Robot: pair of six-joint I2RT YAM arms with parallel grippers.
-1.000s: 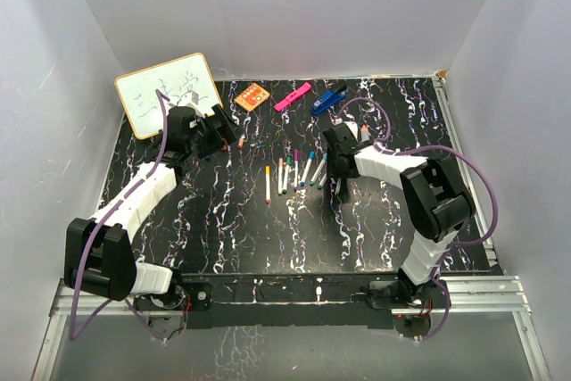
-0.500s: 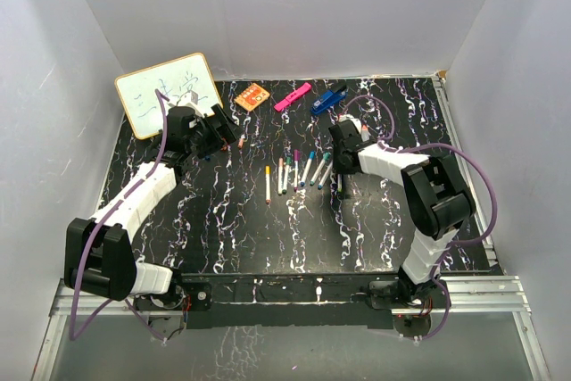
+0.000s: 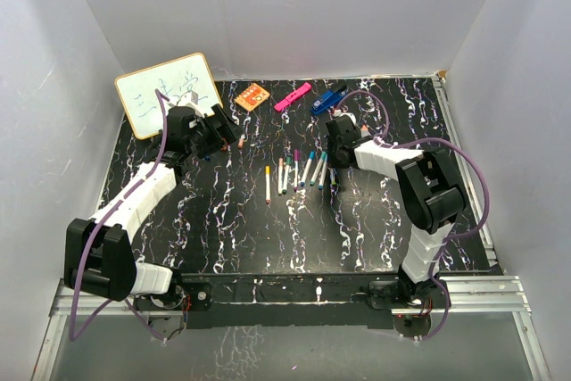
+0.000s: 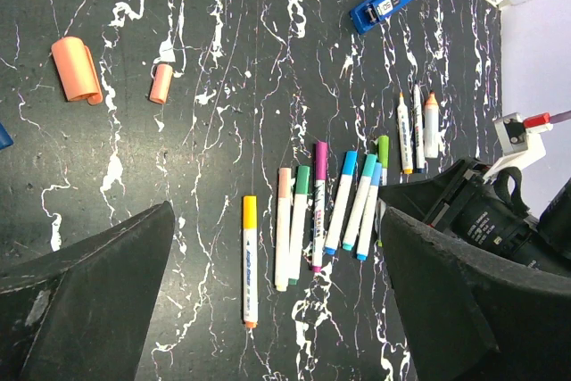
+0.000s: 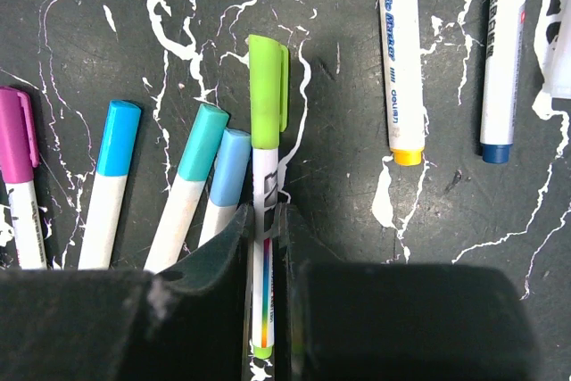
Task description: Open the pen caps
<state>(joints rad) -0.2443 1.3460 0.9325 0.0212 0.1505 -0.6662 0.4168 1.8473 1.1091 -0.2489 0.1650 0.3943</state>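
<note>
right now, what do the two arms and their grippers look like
Both match: the left arm and right arm have white shell links between bulky black joints, and each trails a looping purple cable. The left gripper and right gripper are black, with broad, matte, wedge-shaped dark fingers.

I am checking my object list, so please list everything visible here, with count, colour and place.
capped pens: eight, caps orange, pink, green, purple, blue, teal, light blue, lime; row mid-table
other white pens: three; right of row
small orange tubes: two; left of row
pink highlighter: one; table back
blue clip tool: one; right of highlighter
orange card: one; left of highlighter
whiteboard: one, white, scribbled; back-left corner
table: one, black, white veins
left arm: white and black; jaws open, near whiteboard
right arm: white and black; jaws shut on lime-capped pen
</note>
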